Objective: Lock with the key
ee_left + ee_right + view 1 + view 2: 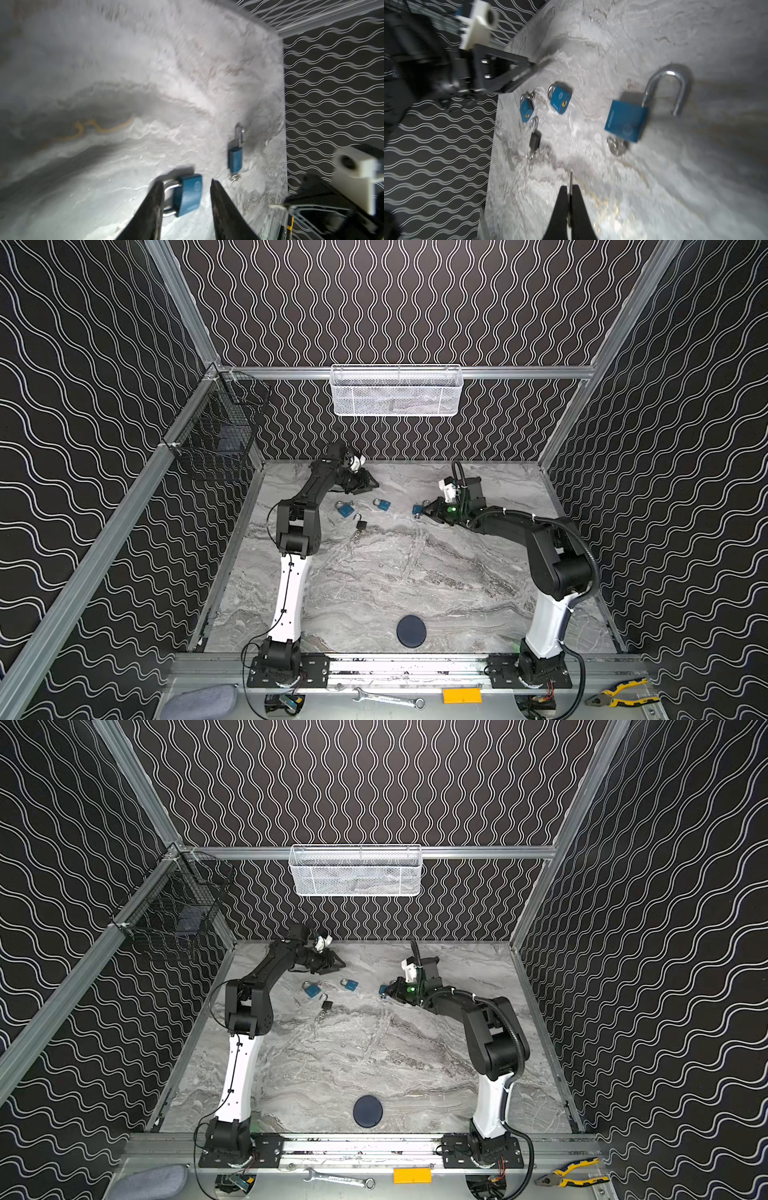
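We see the left gripper (186, 182) partly open and empty, a blue padlock (188, 195) beyond it. The right gripper (570, 188) pinches a thin key (571, 178).

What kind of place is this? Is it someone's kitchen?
Probably not: it looks like a robot test booth. A left arm and a right arm are bolted to a metal rail, patterned walls box in the table, and a wrench and pliers lie out front.

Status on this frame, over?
Left gripper open near a closed blue padlock. Right gripper shut on a thin key. Open-shackle padlock lies alongside, unlocked. Nothing blocking.
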You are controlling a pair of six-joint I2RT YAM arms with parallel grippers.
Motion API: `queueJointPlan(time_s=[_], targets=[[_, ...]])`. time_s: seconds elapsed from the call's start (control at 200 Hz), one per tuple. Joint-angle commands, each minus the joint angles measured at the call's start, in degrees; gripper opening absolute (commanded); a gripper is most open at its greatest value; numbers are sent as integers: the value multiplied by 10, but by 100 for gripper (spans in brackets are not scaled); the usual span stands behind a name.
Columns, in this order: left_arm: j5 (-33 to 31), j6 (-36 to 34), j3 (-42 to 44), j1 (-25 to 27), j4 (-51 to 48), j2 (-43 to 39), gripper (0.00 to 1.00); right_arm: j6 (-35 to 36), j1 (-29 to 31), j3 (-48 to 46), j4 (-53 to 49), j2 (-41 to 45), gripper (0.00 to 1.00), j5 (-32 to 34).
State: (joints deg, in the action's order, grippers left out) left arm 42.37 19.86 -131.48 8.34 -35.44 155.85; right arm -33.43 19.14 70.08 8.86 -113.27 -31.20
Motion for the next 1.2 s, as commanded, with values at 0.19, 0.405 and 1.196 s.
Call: queueJointPlan(time_s=[0.19,0.405,1.196], targets=[[0,77,157,-10,192,-150,44,-13,21,130,2,-92,0,63],[-103,52,309,-12,194,-307,44,-32,37,217,-6,-165,0,60],[-163,83,735,-18,163,-769,48,-70,76,374,-30,-297,0,37]])
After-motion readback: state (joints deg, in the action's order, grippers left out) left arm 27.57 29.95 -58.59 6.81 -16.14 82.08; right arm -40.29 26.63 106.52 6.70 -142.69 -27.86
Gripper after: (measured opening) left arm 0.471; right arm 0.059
